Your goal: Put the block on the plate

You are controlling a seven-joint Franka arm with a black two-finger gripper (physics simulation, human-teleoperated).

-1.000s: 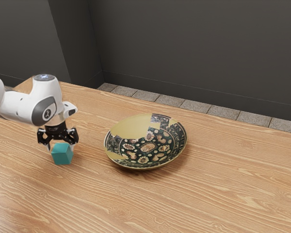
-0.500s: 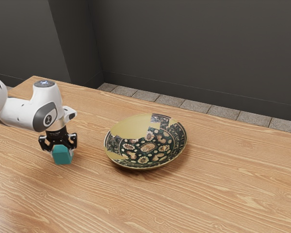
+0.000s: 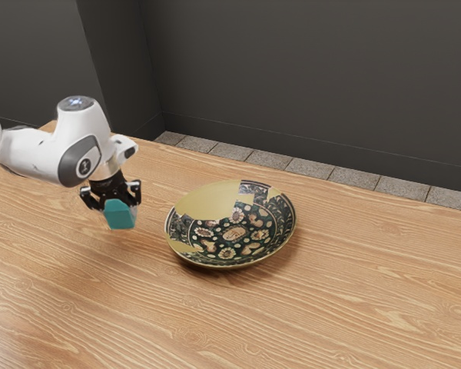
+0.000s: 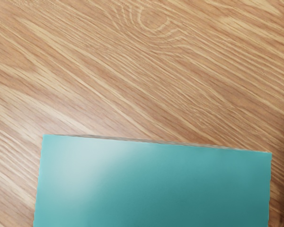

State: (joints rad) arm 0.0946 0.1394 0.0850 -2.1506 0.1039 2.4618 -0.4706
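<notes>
Wooden table, teal block now lifted in gripper, plate unmoved.

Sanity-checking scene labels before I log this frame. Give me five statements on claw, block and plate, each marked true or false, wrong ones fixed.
1. The claw is shut on the teal block. True.
2. The floral-patterned plate lies face up on the wooden table. True.
3. The block rests on the plate. False: the claw holds it in the air, off to the exterior view's left of the plate.
4. The plate is plain white. False: it is dark and patterned, with gold-coloured patches.
5. The block is clear of the tabletop. True.
</notes>
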